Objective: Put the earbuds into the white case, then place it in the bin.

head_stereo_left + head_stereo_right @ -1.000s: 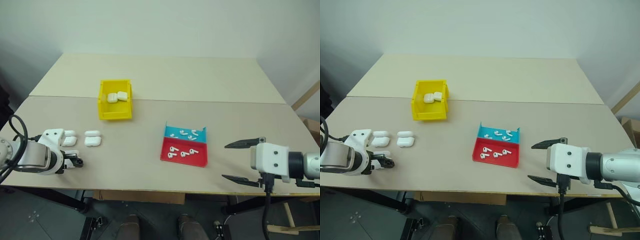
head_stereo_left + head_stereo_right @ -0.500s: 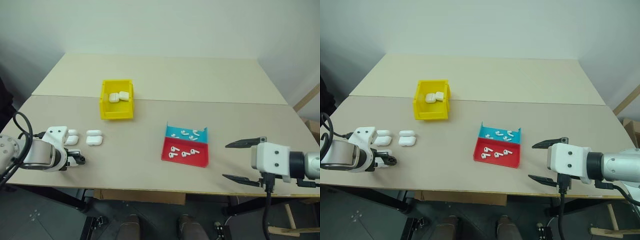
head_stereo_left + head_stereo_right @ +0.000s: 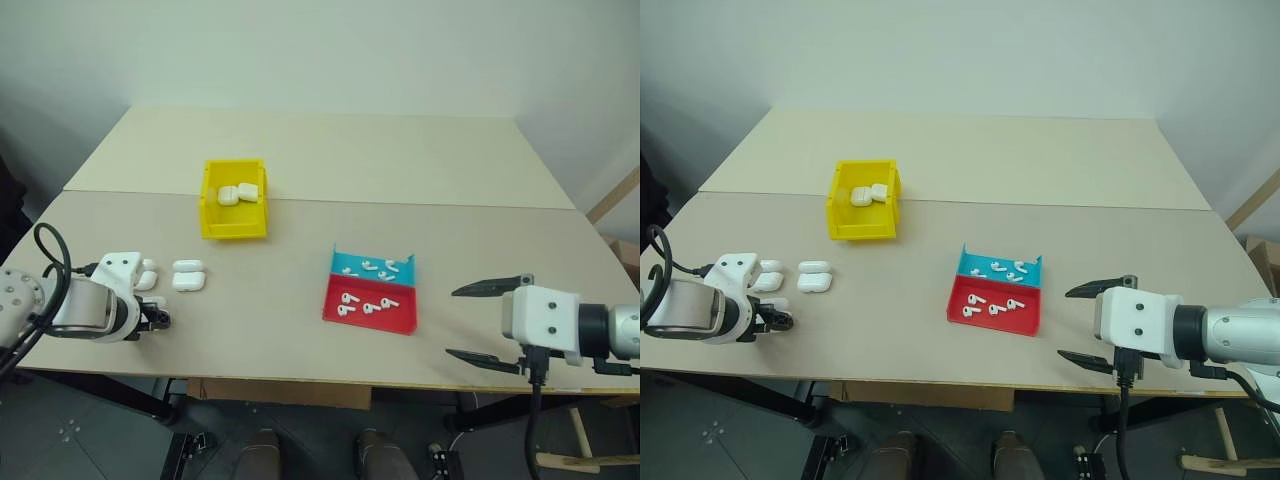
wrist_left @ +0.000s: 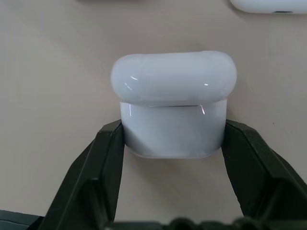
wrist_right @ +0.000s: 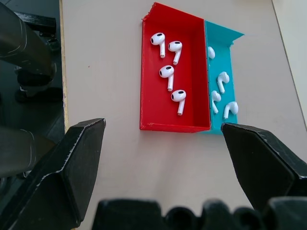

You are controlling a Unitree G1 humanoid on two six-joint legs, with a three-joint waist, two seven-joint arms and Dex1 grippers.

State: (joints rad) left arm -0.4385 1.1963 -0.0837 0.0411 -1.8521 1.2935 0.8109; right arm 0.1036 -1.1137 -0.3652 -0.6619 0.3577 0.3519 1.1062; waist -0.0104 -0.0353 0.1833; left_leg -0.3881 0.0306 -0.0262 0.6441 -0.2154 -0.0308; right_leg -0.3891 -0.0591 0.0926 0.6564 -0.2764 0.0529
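Since one second ago the left gripper (image 3: 152,318) has crept slightly toward the counter's centre and closed; its jaws, wide then, now pinch a white case. Right gripper unchanged.

Left eye view: beige counter (image 3: 330,160) in two panels. Yellow bin (image 3: 233,199) left of centre, two white cases lying inside it. Nearer the front left, a loose white case (image 3: 187,277) lies flat just beside the left gripper, with another case (image 3: 147,276) partly hidden behind the wrist housing. Red and blue tray (image 3: 368,290) right of centre, well apart from the bin; earbuds (image 3: 364,303) scattered in both halves. Right gripper (image 3: 488,324) hangs over the counter's front right edge, jaws spread, nothing between them.

Right eye view: same layout.

Left wrist view: held white case (image 4: 173,103) sits on the counter, lid open, seam visible under the rounded lid. Black fingers (image 4: 109,158) press the lower body from both sides. Edge of another case at the frame's corner. No logo or lettering legible on the shell.

Right wrist view: tray lies beyond the spread fingers (image 5: 72,165), four earbuds in the red compartment, four in the blue. No writing visible on tray or earbuds.
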